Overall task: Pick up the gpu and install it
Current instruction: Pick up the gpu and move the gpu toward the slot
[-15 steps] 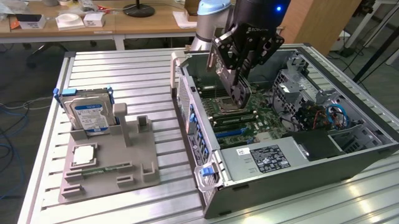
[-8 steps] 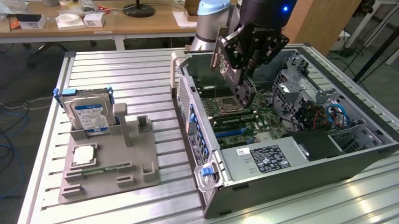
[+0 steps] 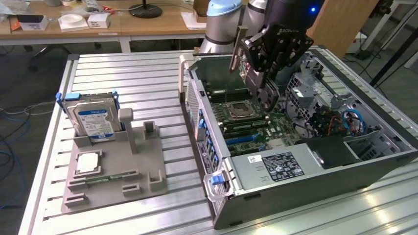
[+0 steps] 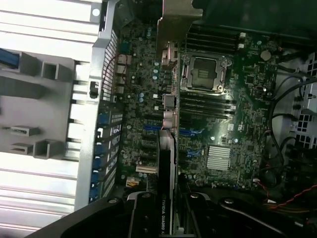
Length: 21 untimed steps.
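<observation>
My gripper (image 3: 265,54) hangs over the open computer case (image 3: 365,161), shut on the gpu (image 3: 258,85). The gpu is a thin dark card held on edge, with its narrow silvery bracket (image 3: 234,49) on the exterior view's left. In the wrist view the gpu (image 4: 167,163) shows edge-on between the two black fingers (image 4: 141,215), its printed label facing the camera. It is above the motherboard (image 4: 237,124), over the row of expansion slots beside the empty CPU socket (image 4: 205,74). I cannot tell whether the card's lower edge touches a slot.
A grey fixture (image 3: 111,171) on the slatted table at the exterior view's left holds a hard drive (image 3: 93,120), a square chip (image 3: 87,162) and a memory stick (image 3: 107,178). Cables (image 3: 351,120) and a drive cage sit inside the case. A wooden desk (image 3: 150,24) stands behind.
</observation>
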### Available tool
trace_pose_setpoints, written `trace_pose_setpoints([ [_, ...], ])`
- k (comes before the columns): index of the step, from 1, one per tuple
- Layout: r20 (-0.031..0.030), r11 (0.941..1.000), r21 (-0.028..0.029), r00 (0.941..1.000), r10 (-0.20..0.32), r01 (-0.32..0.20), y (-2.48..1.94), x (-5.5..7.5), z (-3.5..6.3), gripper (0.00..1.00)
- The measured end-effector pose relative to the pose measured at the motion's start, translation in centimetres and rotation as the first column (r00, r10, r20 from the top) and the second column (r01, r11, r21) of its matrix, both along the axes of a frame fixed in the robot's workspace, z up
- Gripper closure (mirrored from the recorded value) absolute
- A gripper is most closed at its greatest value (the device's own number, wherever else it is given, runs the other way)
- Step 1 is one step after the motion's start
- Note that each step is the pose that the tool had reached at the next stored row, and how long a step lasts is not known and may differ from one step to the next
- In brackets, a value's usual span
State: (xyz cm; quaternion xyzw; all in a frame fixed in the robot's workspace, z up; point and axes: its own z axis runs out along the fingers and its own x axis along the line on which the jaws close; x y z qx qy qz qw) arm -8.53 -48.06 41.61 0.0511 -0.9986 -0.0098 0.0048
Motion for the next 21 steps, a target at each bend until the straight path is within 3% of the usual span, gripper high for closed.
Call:
trace_pose_setpoints([
  [12, 0.0000, 0.9984, -0.0001, 0.9984, -0.057, 0.057, 0.01, 0.9, 0.00, 0.74],
  [21, -0.0001, 0.9983, -0.0001, 0.9983, -0.058, 0.058, 0.00, 2.7, 0.00, 0.74],
])
